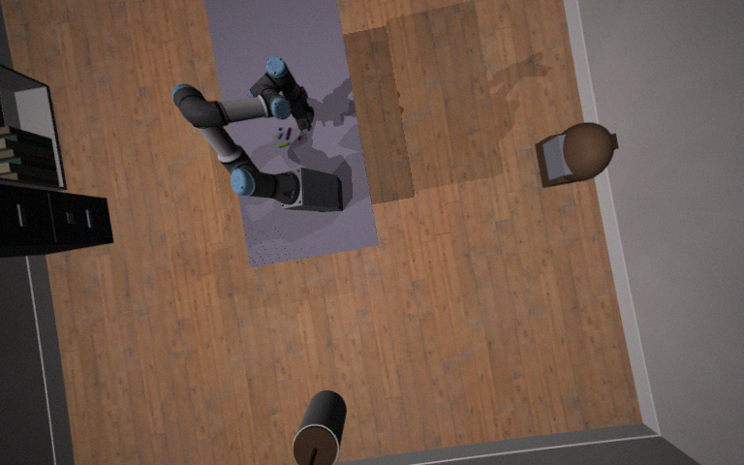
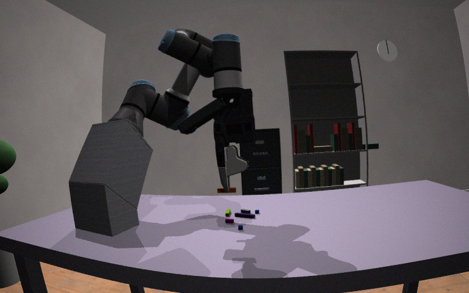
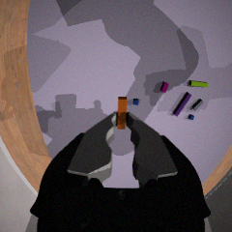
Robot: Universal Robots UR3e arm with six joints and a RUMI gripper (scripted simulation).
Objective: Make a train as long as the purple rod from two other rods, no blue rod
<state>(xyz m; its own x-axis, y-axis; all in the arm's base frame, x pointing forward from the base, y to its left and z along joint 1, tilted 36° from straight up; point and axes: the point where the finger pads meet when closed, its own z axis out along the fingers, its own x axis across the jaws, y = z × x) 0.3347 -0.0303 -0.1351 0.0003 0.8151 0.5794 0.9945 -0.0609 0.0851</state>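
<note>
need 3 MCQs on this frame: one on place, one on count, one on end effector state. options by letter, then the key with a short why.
1. Where is the orange rod?
A. Flat beside the purple rod
B. In the air above the table
C. On the floor

2. How many blue rods lie on the table?
A. None
B. Two
C. Four

3. What state is the end effector in?
A. Shut on the orange rod
B. Wide open
C. Shut on nothing

Key:
1 B: in the exterior view it hangs at the fingertips, well above the table.
2 B: one blue rod sits by the purple rod, the other blue rod near the magenta rod.
3 A: the wrist view shows the rod pinched between both fingers.
</note>
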